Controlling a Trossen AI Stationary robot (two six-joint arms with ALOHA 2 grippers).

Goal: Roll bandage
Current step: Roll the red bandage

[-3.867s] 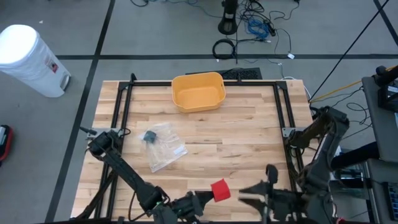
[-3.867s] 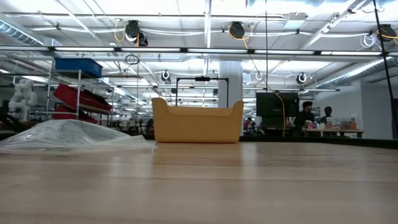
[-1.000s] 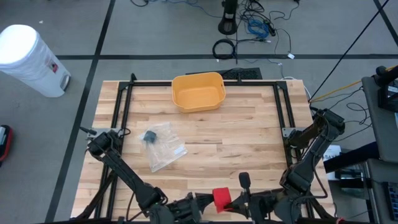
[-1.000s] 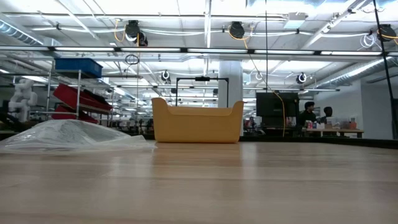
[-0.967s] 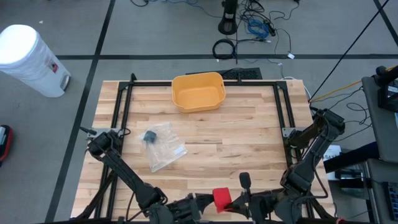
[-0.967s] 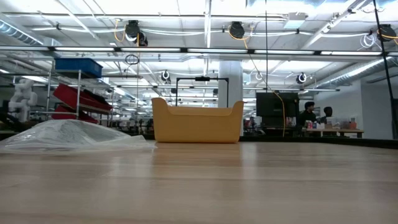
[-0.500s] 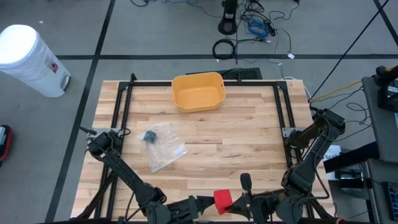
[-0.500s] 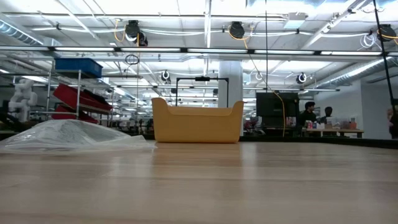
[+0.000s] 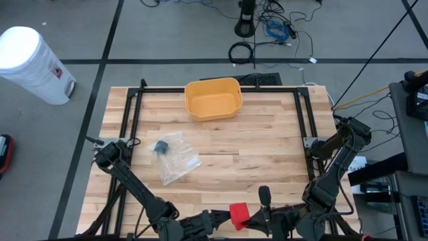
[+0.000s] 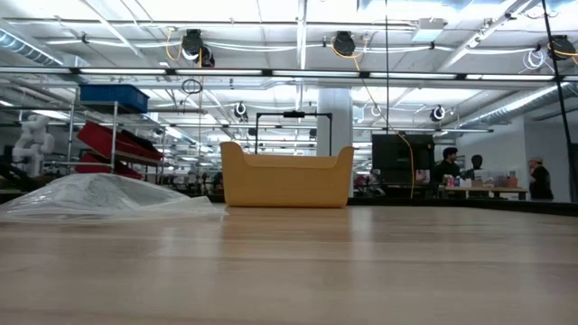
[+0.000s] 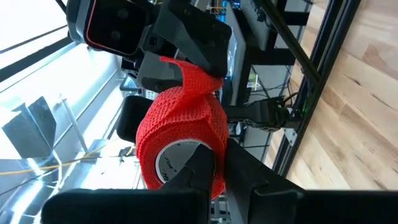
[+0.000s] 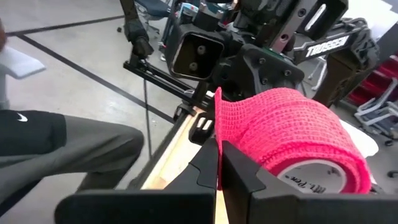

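The red bandage roll [image 9: 239,215] with a white core [image 11: 177,163] hangs in the air over the table's near edge, between my two grippers. My left gripper [image 9: 226,218] reaches it from the left and is shut on it [image 11: 221,165]. My right gripper [image 9: 255,218] comes from the right and is shut [image 12: 219,152] on the bandage's loose end. The low view shows neither gripper. My left gripper holds the roll's wall at its open side [image 11: 214,177], one finger over the white core's opening and the other outside on the red wrap. The fingers lie level, coming from the table's left. The roll is lifted clear of the table. My right gripper pinches the loose end's edge [image 12: 217,121] between its two shut fingers, coming about level from the table's right. A short strip of bandage [image 11: 189,71] runs from the roll to these fingers. It hangs clear of the table.
A yellow bin [image 9: 212,98] stands at the table's far middle. A clear plastic bag [image 9: 175,158] with a dark item lies left of centre. Black frame rails [image 9: 131,127] run along the table's sides. A white waste bin [image 9: 30,63] stands on the floor. People [image 10: 444,167] stand far off.
My left gripper has rolled a little about the line it points along, turning the red roll with it. It has risen a little and kept its hold. My right gripper has moved down and sideways and shut on the bandage's loose end.
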